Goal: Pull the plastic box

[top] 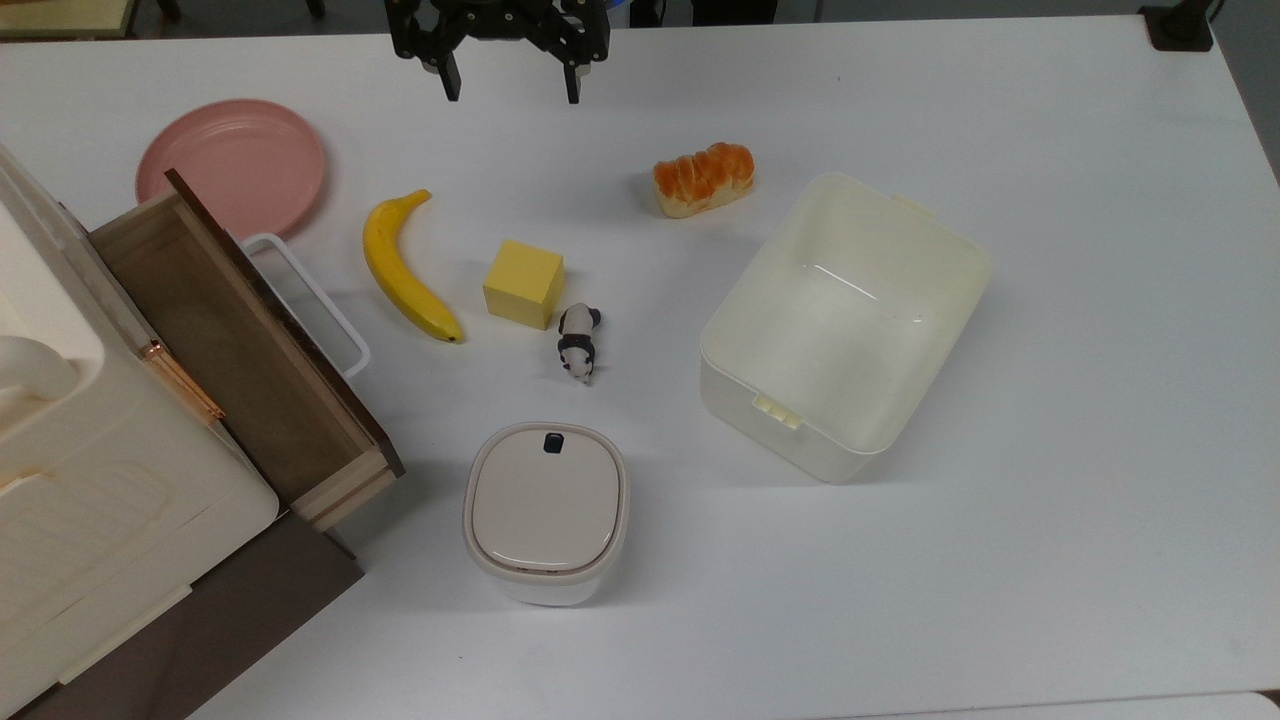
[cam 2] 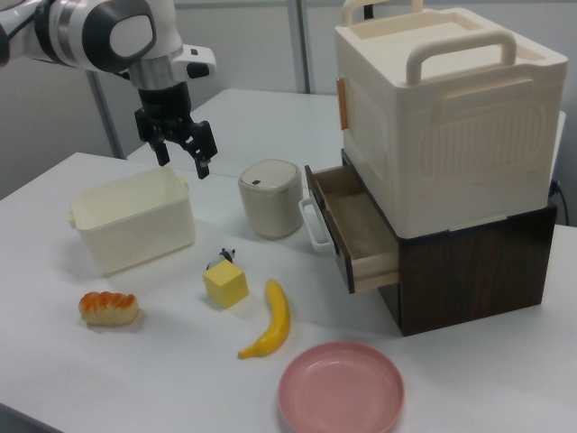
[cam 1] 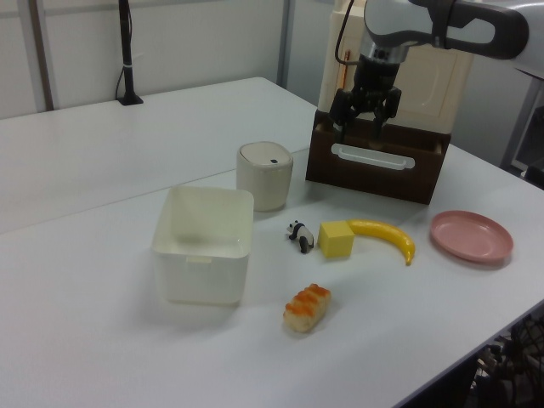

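Observation:
The plastic box [top: 845, 325] is a large cream-white open tub standing empty on the white table, on the top view's right, with small latch tabs on its short sides. It also appears in the left view [cam 1: 204, 242] and the right view [cam 2: 133, 221]. My gripper [top: 512, 95] hangs open in the air at the top edge of the top view, far from the box and holding nothing. In the left view the gripper [cam 1: 360, 127] hovers in front of the drawer unit. In the right view the gripper [cam 2: 184, 165] is above the box's far rim.
A bread roll [top: 703, 178], yellow cube [top: 523, 283], panda figure [top: 577, 342] and banana [top: 405, 270] lie left of the box in the top view. A pink plate [top: 232, 165] and a storage bin with an open wooden drawer [top: 230, 340] stand further left, and a lidded white container stands below the cube and panda.

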`<state>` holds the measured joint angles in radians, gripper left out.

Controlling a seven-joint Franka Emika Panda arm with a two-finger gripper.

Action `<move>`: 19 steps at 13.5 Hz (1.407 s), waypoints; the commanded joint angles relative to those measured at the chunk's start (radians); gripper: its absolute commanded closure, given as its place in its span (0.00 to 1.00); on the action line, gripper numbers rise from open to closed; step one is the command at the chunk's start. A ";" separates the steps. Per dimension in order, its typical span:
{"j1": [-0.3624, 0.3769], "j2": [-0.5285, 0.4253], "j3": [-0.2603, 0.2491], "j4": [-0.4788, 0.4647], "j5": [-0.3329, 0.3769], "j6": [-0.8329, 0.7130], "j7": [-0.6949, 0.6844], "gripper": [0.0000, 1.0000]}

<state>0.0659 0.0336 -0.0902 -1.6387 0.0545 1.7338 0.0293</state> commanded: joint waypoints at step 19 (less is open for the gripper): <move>0.018 0.028 0.013 0.044 -0.001 -0.034 -0.014 0.00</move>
<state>0.0705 0.0669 -0.0855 -1.5908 0.0543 1.7212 0.0300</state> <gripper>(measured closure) 0.000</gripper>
